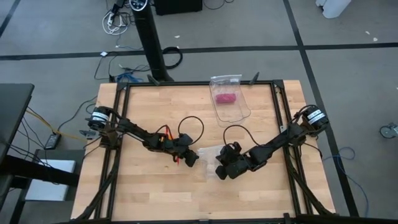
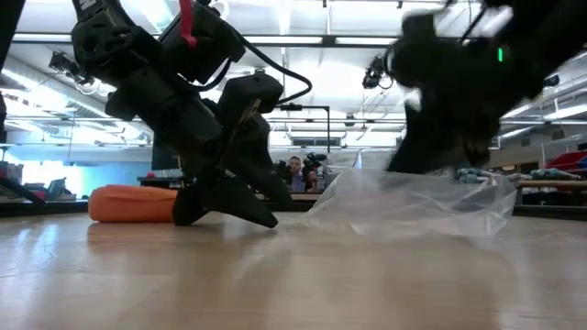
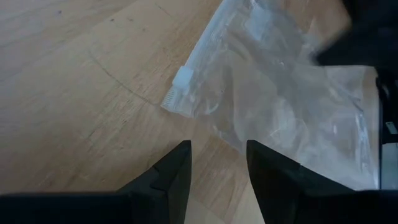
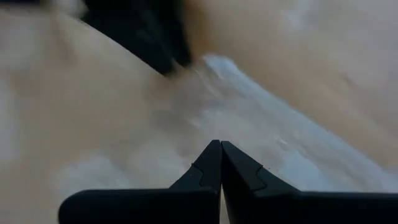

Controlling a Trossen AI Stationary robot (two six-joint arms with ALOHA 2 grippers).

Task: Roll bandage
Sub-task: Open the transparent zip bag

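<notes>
The orange bandage [image 2: 133, 203] lies on its side on the table as a compact roll; in the high view a sliver of it [image 1: 175, 160] shows beside my left gripper. My left gripper [image 1: 189, 157] is open and low over the table, its fingers [image 3: 180, 174] pointing toward a clear plastic zip bag [image 3: 273, 106]. The bag [image 1: 208, 152] lies crumpled between the two grippers and rises puffed in the low view [image 2: 413, 197]. My right gripper [image 1: 221, 169] is shut, with its tips [image 4: 221, 146] over the bag. My right gripper is shut with its fingertips over the clear bag's surface [image 4: 249, 106]. I cannot tell whether it pinches or touches the plastic. My left gripper's fingers stand next to the bandage's end [image 2: 170, 206]. I cannot tell whether they touch it.
A second clear bag [image 1: 229, 99] with a small pink bundle [image 1: 225, 97] lies at the table's far middle. A dark frame [image 1: 118, 124] runs along the table's left, right and far edges. Bare wood [image 1: 186, 193] lies toward the near edge.
</notes>
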